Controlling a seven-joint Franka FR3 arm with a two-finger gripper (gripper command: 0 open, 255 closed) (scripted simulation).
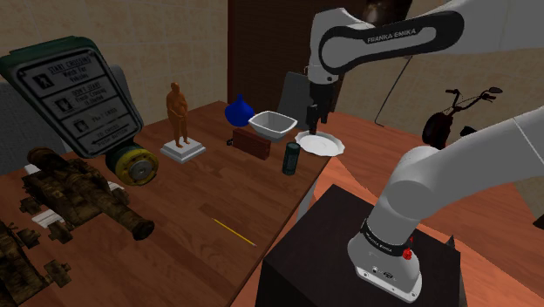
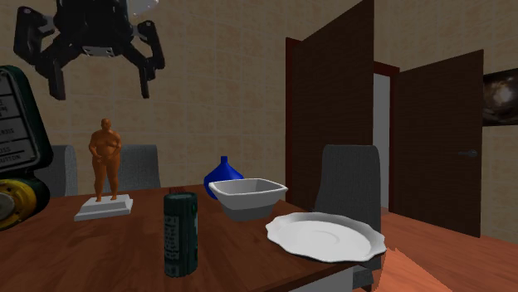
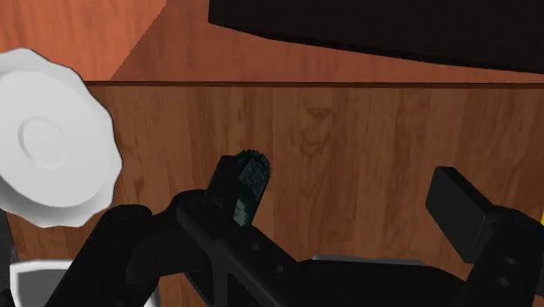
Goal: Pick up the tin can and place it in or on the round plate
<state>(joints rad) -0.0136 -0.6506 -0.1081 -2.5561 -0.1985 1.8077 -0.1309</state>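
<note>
Pincer (image 2: 100, 87) hangs high above the worktop (image 2: 91, 253), fingers apart and empty. The dark tin can (image 2: 180, 234) stands upright near the white round plate (image 2: 325, 235). Centre over the can first, then drop straight down so both fingers straddle it before closing.

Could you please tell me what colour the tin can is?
Tin can: dark greenish-black, best in second exterior view.

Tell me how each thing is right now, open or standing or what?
gripper, open, holding nothing, above the table.
tin can, standing upright on the table.
round plate, empty.
bowl, upright, empty.
orange statuette, standing upright.
brown door, open.
</note>
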